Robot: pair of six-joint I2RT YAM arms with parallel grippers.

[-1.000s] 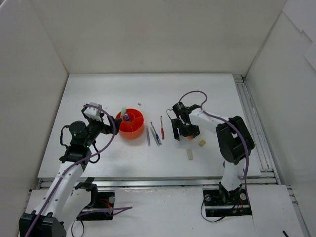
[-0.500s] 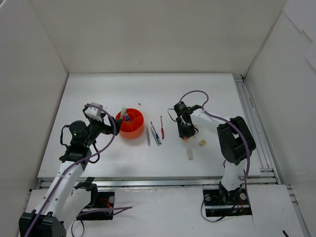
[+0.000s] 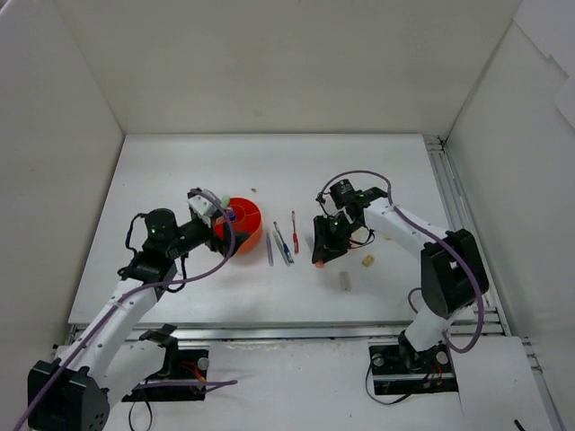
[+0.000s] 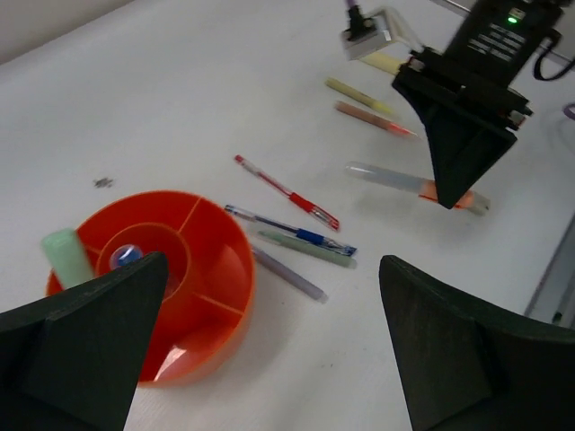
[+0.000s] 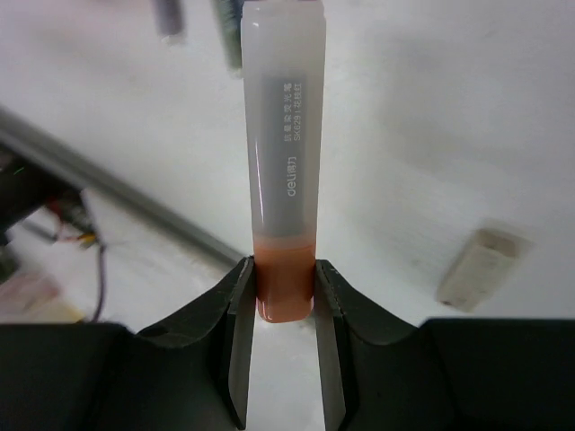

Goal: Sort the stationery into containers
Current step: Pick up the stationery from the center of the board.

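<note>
The white table [image 3: 180,296] carried everything. The left gripper [image 4: 269,269] stood spread to its full width with nothing between its fingers, hovering at the left side of the round orange-red plastic bowl [image 4: 225,235] with inner dividers. The right gripper [image 5: 285,278] was well apart from the bowl, to the right of the pens. Its jaws were pressed in on the orange end of a short marker with a frosted white barrel [image 5: 283,135], which jutted straight out from the fingertips. Whether that marker was clear of the table could not be told.

In the bowl, a pale green marker [image 4: 67,256] leaned in an outer compartment and a small blue-white item [image 4: 126,256] sat in the central well. Just right of the bowl lay a thin red pen [image 4: 287,193], a blue pen [image 4: 292,231], a grey-green pen [image 4: 305,249] and a grey pen [image 4: 287,274]. Two small beige eraser blocks [image 3: 367,260] [image 3: 346,281] lay near the right gripper.
</note>
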